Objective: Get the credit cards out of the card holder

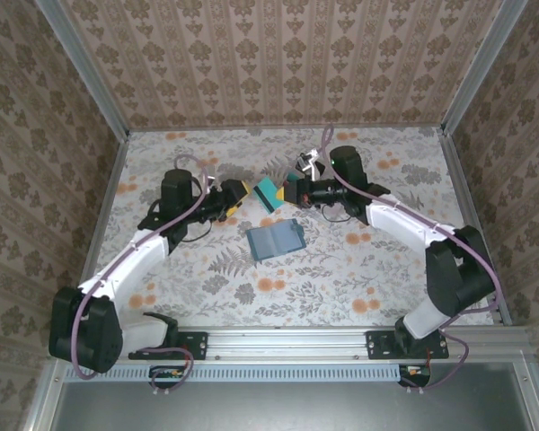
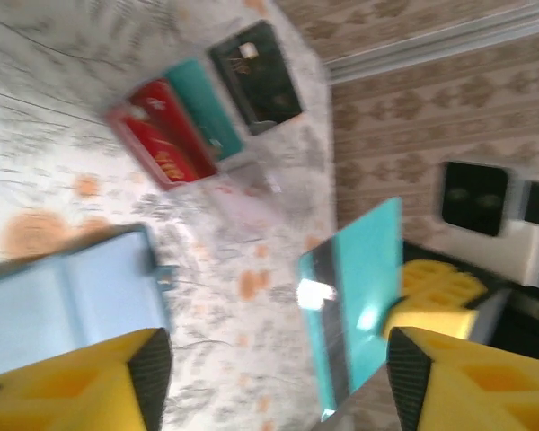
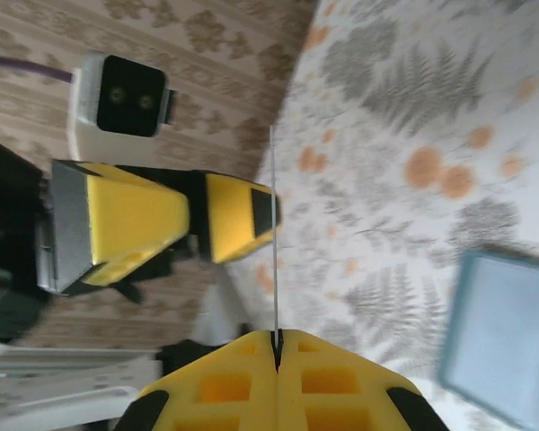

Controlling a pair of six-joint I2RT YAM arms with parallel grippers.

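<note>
Flowery table [image 1: 359, 269]: holder [image 1: 276, 240] lies open, mid-table. Out at the back: red card [image 2: 162, 148] & dark card [image 2: 256, 76]. R claw [image 3: 277, 339] pinches a teal card [image 2: 359, 296]; L claw [image 1: 241, 194] gapes beside it. Looks nearly done, just put it down.

Arms meet mid-table, shutting the centre lane

The left gripper [image 1: 238, 191] and right gripper [image 1: 289, 190] face tip to tip with a teal card [image 1: 268, 194] between them, pinched by the right; nothing passes there. The open card holder [image 1: 276, 240] lies just near of them, a red card [image 2: 166, 148] and dark card [image 2: 256, 76] beyond. The table's [image 1: 341, 278] near-left and near-right stretches offer free passage.
</note>
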